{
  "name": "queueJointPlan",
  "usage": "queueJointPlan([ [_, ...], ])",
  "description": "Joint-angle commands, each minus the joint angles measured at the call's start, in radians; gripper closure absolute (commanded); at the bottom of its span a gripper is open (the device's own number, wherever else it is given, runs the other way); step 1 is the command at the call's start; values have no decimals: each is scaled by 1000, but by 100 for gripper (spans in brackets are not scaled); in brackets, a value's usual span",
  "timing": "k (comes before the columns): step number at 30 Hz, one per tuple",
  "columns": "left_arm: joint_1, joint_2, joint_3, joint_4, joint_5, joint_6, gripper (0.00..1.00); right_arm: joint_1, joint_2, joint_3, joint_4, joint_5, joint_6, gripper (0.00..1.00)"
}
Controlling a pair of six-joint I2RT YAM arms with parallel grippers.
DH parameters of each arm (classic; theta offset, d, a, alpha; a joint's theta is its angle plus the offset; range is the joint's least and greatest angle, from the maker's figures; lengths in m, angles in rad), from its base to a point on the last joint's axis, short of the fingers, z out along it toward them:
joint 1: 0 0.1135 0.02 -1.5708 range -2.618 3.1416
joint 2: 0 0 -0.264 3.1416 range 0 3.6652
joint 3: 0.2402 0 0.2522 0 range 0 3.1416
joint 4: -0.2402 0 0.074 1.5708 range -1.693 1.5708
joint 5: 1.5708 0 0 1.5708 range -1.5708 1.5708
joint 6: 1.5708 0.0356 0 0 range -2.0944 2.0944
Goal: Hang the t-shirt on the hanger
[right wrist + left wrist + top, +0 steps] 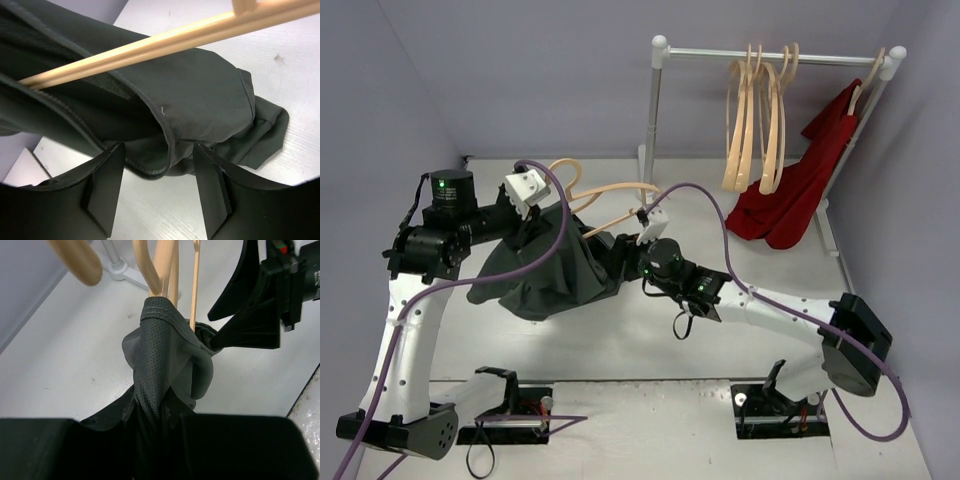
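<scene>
Left pincer (157, 426) clamping t-shirt (165, 355), right pincer (157, 152) astride its edge

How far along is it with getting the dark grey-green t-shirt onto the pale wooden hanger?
Done: the pale wooden hanger is partly inside the dark grey-green cloth t-shirt, its arms poking from one opening. In hand: the left gripper pinches bunched fabric; the right gripper stands open around a hemmed edge. Left: the shirt is bunched, not spread over the hanger's shoulders.

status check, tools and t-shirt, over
Left tool shut on t-shirt. Right tool open, straddling its hem. Hanger partly inside the shirt. Rack and red garment stand apart at the back.
</scene>
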Motion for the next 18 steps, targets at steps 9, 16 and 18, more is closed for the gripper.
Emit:
queueJointPlan([
  [9,-10,-49,-26,111,19,-47,100,-5,90,17,128,123,63,72],
  [16,-9,-94,-107,142,-17,-51,100,-103,7,-89,134,138,76,100],
  [18,-9,-120,-150,166,-8,-56,100,-147,-25,-128,135,77,79,100],
])
